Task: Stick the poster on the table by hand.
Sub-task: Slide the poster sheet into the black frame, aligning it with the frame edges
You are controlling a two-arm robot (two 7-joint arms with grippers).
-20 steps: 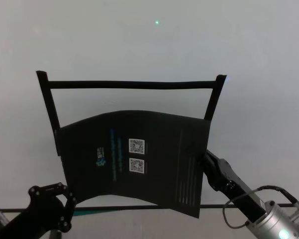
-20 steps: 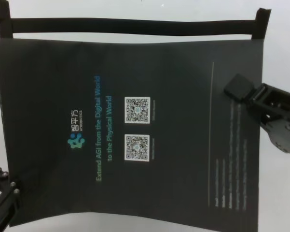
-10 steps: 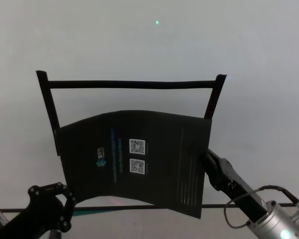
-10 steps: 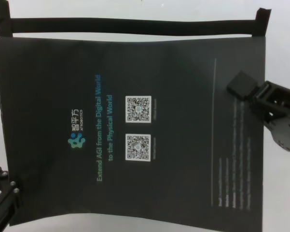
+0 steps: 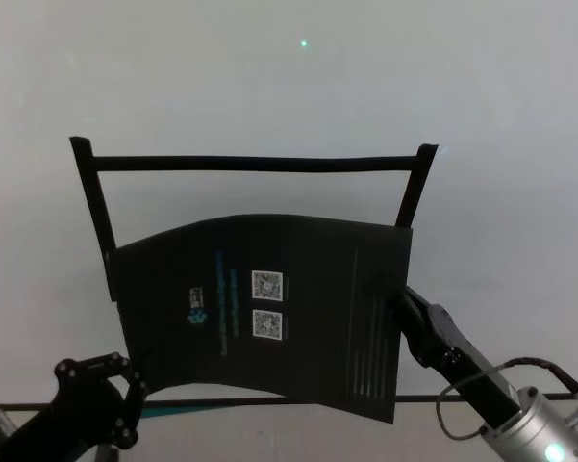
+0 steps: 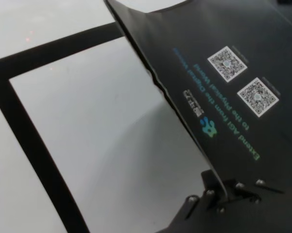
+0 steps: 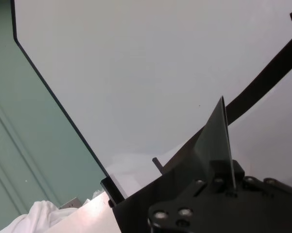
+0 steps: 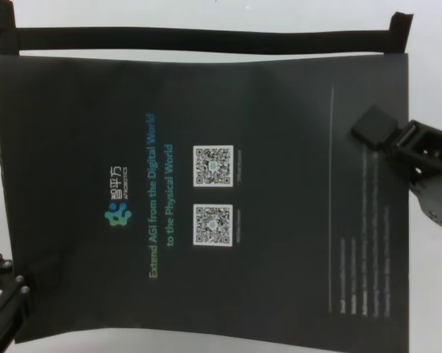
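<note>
Here both fingers' tips (image 8: 373, 125) pinch the poster's (image 8: 198, 110) opposite edges

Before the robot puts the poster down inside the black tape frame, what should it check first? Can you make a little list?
1. Left claw holds the poster at its near left corner: ok.
2. Right claw holds the right edge: ok.
3. Poster flat: not ok, it bows and hangs off the table.
4. Poster square to the tape frame: not ok, it sits slightly skewed.
5. Sticky backing ready: cannot tell.
</note>
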